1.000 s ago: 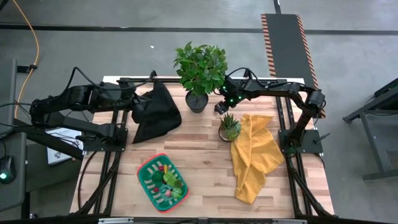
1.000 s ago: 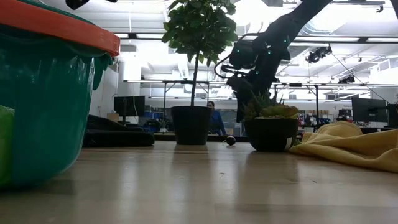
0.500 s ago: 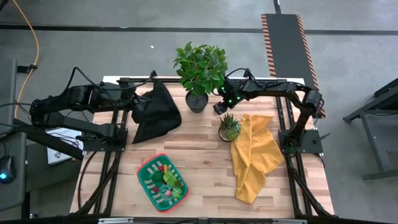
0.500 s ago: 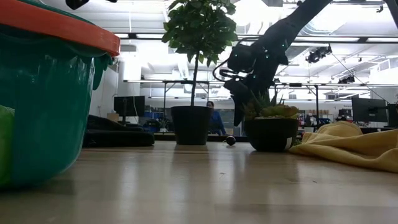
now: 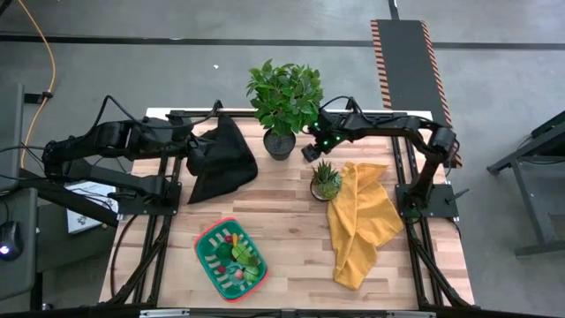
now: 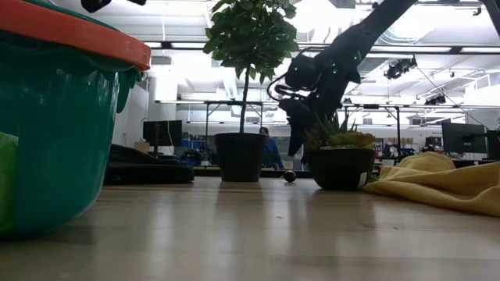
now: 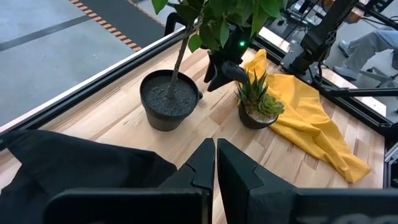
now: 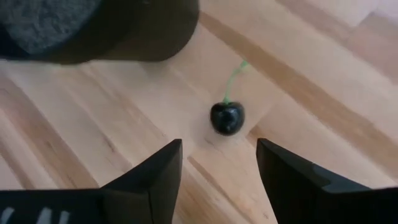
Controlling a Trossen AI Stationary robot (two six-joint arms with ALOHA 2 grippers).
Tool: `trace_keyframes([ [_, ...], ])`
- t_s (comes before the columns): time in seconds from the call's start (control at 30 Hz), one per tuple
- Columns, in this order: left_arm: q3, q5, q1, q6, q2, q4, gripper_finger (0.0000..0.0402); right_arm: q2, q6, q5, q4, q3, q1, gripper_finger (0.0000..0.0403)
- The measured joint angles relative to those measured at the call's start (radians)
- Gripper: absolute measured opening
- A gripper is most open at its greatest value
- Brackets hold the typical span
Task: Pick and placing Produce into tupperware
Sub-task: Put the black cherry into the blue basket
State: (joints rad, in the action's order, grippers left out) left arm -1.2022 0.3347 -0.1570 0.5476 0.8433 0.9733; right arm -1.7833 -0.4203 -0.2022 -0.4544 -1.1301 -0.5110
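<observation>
A small dark cherry (image 8: 227,117) with a green stem lies on the wooden table between the leafy plant's pot (image 5: 279,144) and the spiky potted plant (image 5: 326,181); in the low view the cherry (image 6: 290,176) shows as a dark ball. My right gripper (image 8: 219,144) hangs open just above it, pointing steeply down, touching nothing. The green tupperware (image 5: 212,262) with a red rim stands near the front edge with several produce pieces (image 5: 240,255) inside. My left gripper (image 7: 216,152) is shut and waits raised above the black cloth (image 5: 219,159) at the far left.
A yellow cloth (image 5: 357,221) lies crumpled on the table's right half, right beside the spiky plant. The leafy plant's foliage (image 5: 284,93) overhangs the far middle. Bare wood (image 5: 287,221) lies between the tupperware and the yellow cloth.
</observation>
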Motion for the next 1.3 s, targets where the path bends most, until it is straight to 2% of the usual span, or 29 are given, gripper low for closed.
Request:
trace_keyframes([
  [0.1,0.0,0.0,0.0,0.0,0.0,0.004,0.0007,-0.019,-0.002,-0.032,0.001,0.0,0.0,0.0215],
  [0.3,0.0,0.0,0.0,0.0,0.0,0.016,0.0007,-0.032,-0.025,-0.029,0.015,0.0,0.0,0.025],
  [1.3,0.0,0.0,0.0,-0.004,0.0,0.033,0.0008,-0.038,0.008,0.075,0.027,0.0,0.008,0.0252],
])
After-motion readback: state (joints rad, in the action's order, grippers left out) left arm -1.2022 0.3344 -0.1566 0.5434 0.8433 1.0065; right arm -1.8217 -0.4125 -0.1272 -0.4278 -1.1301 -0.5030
